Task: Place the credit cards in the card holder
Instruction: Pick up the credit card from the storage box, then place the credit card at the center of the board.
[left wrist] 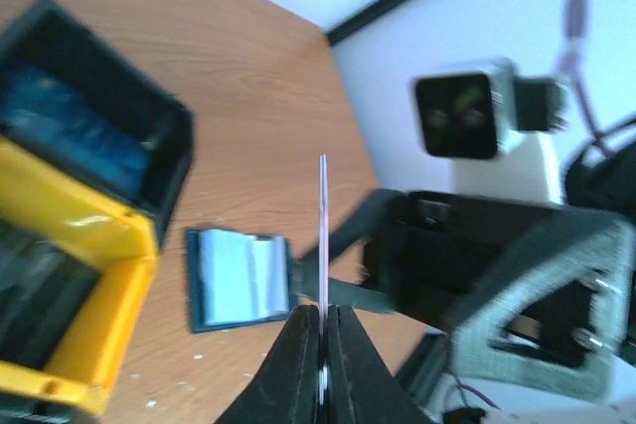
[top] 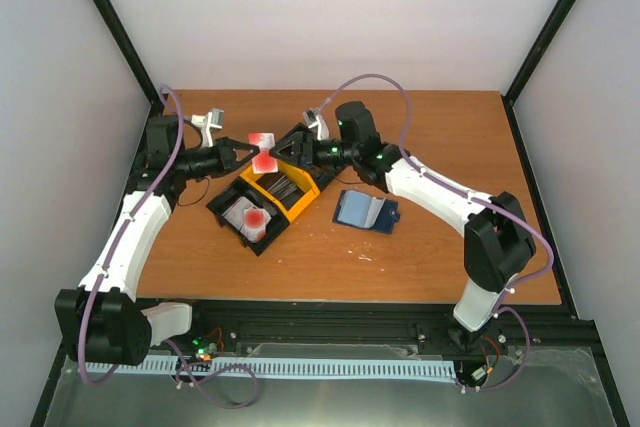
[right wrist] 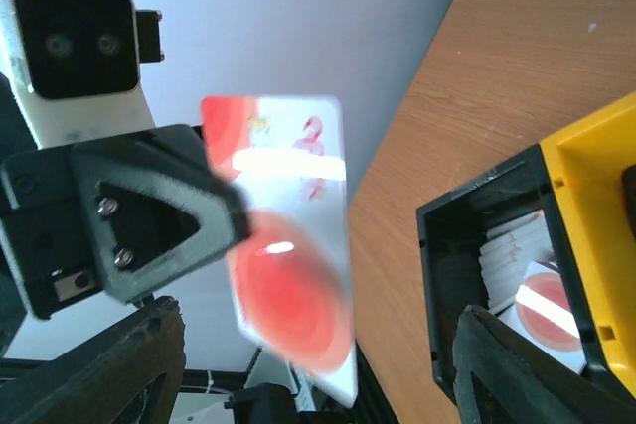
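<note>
My left gripper point(left wrist: 321, 330) is pinched shut on one edge of a white card point(right wrist: 293, 245) with a red blotch, holding it in the air by the far end of the tray point(top: 303, 203). From my left wrist the card is edge-on, just a thin pale line, so its face is hidden there. My right wrist sees the face, but my left fingers cover one side of it and the lower part is blurred. Some small red marks sit near its top. They are too smeared for me to read.

My right gripper point(top: 290, 149) faces the left one with its fingers point(right wrist: 119, 364) spread wide, the card in line with the gap between them. It has hold of nothing. Whether a fingertip touches the card I cannot tell.

Below, the tray has three compartments. The near black one holds white cards point(top: 252, 217) with red blotches, and the yellow middle one holds dark cards point(top: 285, 187). The far black one is hidden under my grippers from above, though my left wrist shows blurred blue cards point(left wrist: 60, 126) in it.

The card holder point(top: 365, 210) lies open on the table point(top: 450, 137) to the right of the tray, apart from it, with its pale blue inside facing up.
</note>
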Available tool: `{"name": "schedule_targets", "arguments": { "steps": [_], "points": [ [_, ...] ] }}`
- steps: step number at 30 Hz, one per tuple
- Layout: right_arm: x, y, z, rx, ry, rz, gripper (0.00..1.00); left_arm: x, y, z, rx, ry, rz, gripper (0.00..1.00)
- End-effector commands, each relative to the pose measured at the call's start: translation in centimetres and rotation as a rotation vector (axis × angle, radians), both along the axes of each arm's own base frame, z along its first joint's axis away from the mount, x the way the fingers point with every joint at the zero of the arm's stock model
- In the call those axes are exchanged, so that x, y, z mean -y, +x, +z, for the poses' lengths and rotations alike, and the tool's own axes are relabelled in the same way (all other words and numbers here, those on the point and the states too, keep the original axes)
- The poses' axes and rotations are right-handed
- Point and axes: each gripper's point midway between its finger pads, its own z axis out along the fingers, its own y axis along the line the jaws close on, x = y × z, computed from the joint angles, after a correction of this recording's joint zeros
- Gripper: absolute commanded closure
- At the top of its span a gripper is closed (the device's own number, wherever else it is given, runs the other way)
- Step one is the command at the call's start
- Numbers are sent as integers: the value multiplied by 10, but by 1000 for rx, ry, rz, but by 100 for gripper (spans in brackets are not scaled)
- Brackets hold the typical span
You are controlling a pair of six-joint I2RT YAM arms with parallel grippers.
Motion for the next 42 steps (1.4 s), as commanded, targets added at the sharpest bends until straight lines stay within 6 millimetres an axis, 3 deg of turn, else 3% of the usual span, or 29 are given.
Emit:
{"name": "schedule_targets", "arguments": {
  "steps": [1,4,11,15,23,28,33,38,42],
  "points": [
    [-12,0,33,15,73,39,27,17,-22,51,112,-155,-181,99],
    [-15,2,37,20,64,43,31,21,-29,61,130,-181,-237,99],
    [-12,-7,62,49,161,61,76,16,-32,66,130,-208,-251,99],
    [-13,-12,73,56,203,89,96,17,-36,73,129,-233,-275,97],
    [7,-22,98,162,283,114,97,-1,-36,72,129,-256,-226,71],
    [17,-36,115,236,322,177,97,2,-49,81,136,-291,-297,58],
    [16,-42,121,251,326,221,97,5,-59,87,153,-300,-358,38],
    [9,-50,121,252,332,265,97,8,-61,86,151,-300,-365,36],
    [5,-58,123,260,333,294,97,11,-61,81,135,-301,-361,51]
  ]
}}
